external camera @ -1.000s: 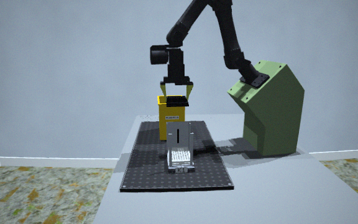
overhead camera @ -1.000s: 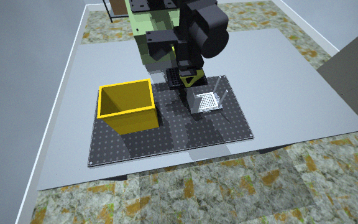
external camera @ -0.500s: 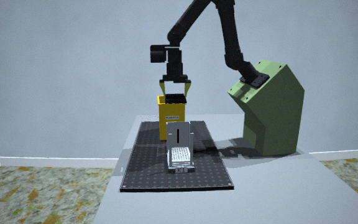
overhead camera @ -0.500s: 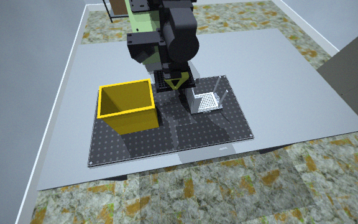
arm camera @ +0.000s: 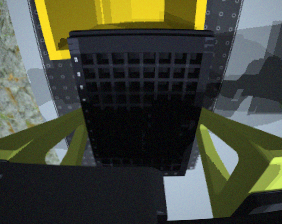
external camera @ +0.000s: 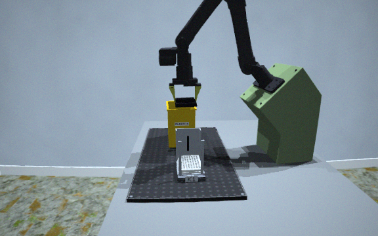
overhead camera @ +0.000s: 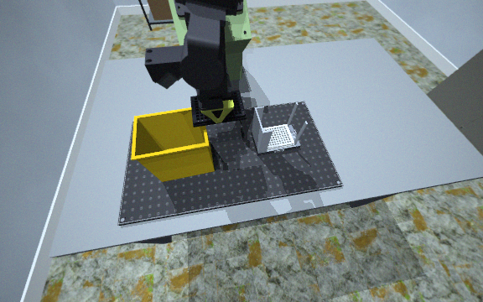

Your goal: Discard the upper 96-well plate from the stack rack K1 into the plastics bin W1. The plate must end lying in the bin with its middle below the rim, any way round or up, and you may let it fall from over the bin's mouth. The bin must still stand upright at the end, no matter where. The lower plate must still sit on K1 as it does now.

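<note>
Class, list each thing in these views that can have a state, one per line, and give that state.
Pincer: shut on the black 96-well plate.
Black 96-well plate: held level, over the bin's edge.
Plastics bin W1: upright, nothing seen inside.
White 96-well plate: seated on K1.
Stack rack K1: upright.
</note>
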